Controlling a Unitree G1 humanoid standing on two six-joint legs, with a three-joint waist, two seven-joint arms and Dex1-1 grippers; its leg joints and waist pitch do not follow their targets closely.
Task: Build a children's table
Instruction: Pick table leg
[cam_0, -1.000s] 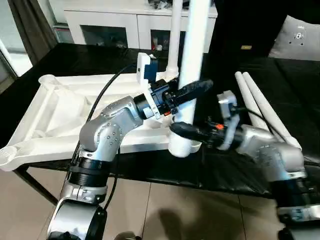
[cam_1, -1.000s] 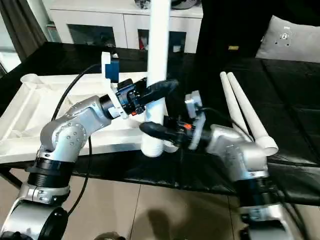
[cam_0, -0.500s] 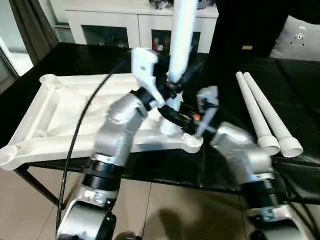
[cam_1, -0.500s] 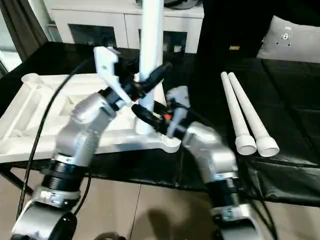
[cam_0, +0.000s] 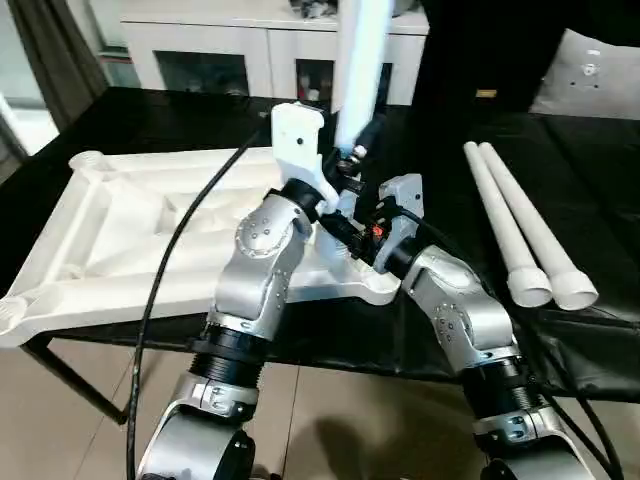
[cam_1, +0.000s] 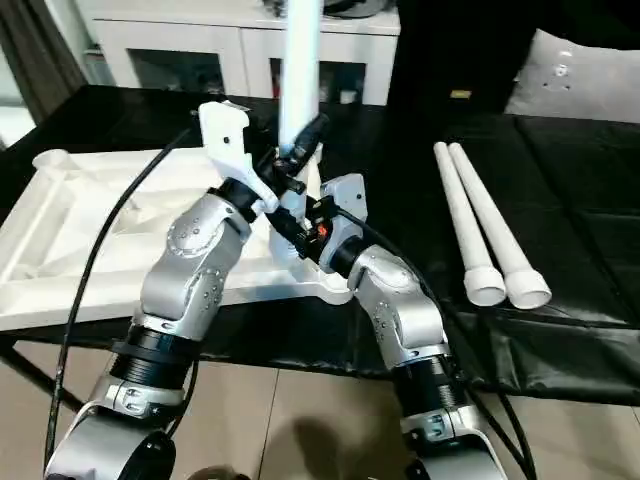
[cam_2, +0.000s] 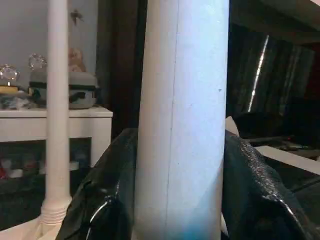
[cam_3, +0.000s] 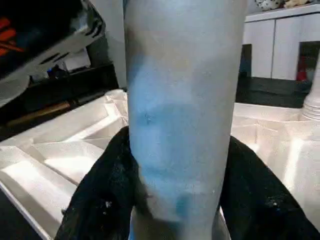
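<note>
Since a second ago: upright leg (cam_0: 360, 60) shifted from the near corner edge back toward the socket, both arms swung inward and now crowd together at the leg's base.

Left to right. Upturned table top (cam_0: 130, 240) lying ribbed side up on a black tabletop (cam_0: 470, 170), near edge overhanging the front. Left end effector (cam_0: 352, 158) clenched on the upright leg, higher up. Right end effector (cam_0: 340, 232) clenched on the same leg lower down, close to the near right corner socket (cam_0: 380, 285). Two spare legs (cam_0: 520, 235) lying side by side on the black tabletop, well apart from the table top, wide ends toward the robot.

Room: white cabinet (cam_0: 240, 50) with glass doors behind the tabletop, grey cushion (cam_0: 590, 75) at far right, pale tiled floor (cam_0: 330, 420) below.

Per view: left wrist view gives black fingers (cam_2: 107, 195) either side of the leg, plus a second leg (cam_2: 57, 115) already standing in a far corner socket, with ornaments on the cabinet behind. Right wrist view gives black fingers (cam_3: 105, 195) pressed on the leg and the ribbed underside behind it. Head views alone give the spare legs and the cushion.
</note>
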